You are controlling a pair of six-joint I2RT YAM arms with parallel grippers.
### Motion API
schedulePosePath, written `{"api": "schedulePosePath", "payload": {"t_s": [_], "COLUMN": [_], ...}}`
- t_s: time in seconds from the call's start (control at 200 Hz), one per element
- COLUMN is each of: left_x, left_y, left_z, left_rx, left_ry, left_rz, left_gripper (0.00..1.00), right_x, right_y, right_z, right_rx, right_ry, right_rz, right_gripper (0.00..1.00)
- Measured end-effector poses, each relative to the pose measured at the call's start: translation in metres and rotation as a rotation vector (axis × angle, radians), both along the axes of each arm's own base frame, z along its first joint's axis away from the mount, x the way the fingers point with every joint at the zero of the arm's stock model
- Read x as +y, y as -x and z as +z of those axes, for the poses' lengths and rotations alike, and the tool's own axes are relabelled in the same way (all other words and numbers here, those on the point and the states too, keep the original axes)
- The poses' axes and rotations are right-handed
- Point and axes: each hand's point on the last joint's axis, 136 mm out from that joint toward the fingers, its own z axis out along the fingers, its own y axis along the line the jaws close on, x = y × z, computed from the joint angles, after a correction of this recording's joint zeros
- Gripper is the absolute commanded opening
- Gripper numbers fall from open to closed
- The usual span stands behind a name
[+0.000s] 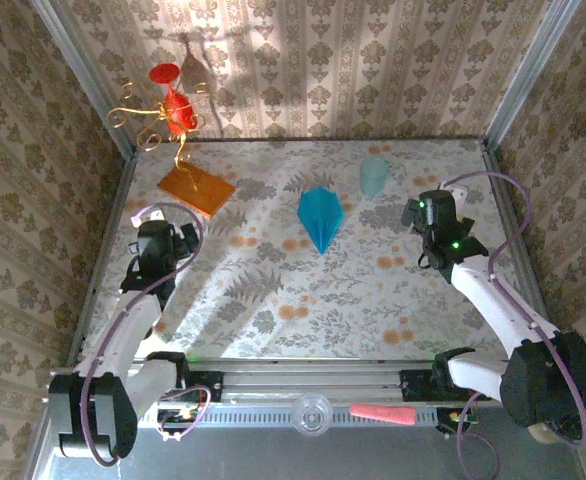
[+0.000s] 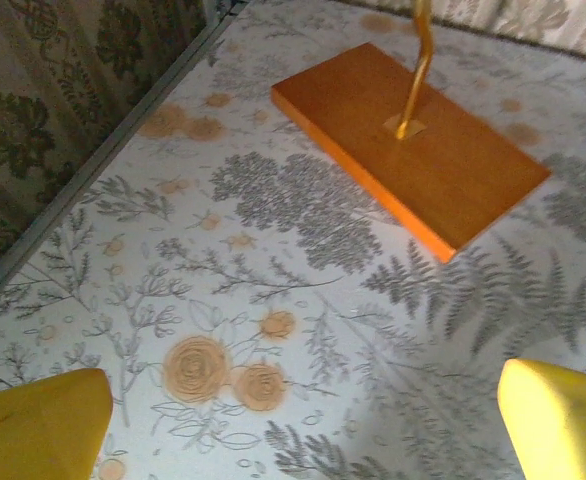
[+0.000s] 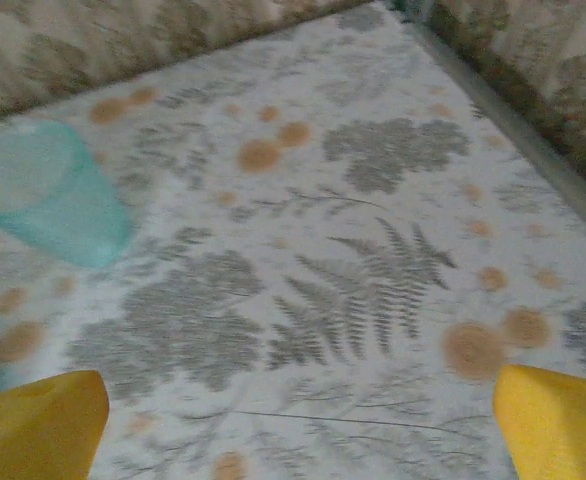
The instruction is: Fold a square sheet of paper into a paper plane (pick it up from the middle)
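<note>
Top external view puts the paper plane [image 1: 320,218] flat on the counter [image 1: 273,300], between your two arms and nearer the right tool [image 1: 428,215], off to that tool's left. Both tools stand wide and hold nothing: the left tool [image 2: 293,430] and the right tool [image 3: 293,420] each show yellow fingers spread to the frame corners with bare counter between. The fold looks finished to me.

What you could spoil from here:
- Sweep the right tool leftward and low, and you may catch the plane. It is thin teal paper, a pointed kite shape with a centre crease, light enough to skid or spring open at a nudge.
- The cup [image 3: 48,190] sits ahead and left of the right tool. It is pale mint, translucent and tapered, and looks light, so a passing finger could topple it onto the plane.
- Ahead of the left tool lies the orange slab [image 2: 413,140], a smooth, thick, hard-edged rectangle. A thin gold wire stem [image 2: 418,70] rises from it to a red ornament [image 1: 173,105]. It looks top-heavy, so a forward reach could rock it
</note>
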Motion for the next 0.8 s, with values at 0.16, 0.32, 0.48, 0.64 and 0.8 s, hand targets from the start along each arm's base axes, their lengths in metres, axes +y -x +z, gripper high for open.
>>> {"api": "schedulePosePath", "payload": {"t_s": [0.16, 0.32, 0.48, 0.64, 0.8], "left_x": [0.019, 0.025, 0.018, 0.009, 0.006], "left_y": [0.003, -0.002, -0.013, -0.026, -0.037], "left_z": [-0.022, -0.031, -0.046, -0.055, -0.057], "left_rx": [-0.025, -0.083, -0.107, -0.127, -0.160], "left_ry": [-0.034, -0.059, -0.092, -0.097, -0.079], "left_rz": [0.014, -0.007, -0.078, -0.143, -0.183], "left_gripper": [1.00, 1.00, 1.00, 1.00, 1.00], "right_x": [-0.024, -0.038, -0.035, -0.026, -0.026], "right_y": [0.001, 0.004, -0.004, -0.019, -0.031], "right_z": [-0.035, -0.069, -0.087, -0.081, -0.074], "right_rx": [0.044, 0.042, -0.004, -0.098, -0.167], "right_ry": [0.099, 0.099, 0.085, 0.071, 0.053], "right_rz": [-0.024, -0.011, 0.047, 0.121, 0.152], "right_gripper": [1.00, 1.00, 1.00, 1.00, 1.00]}}
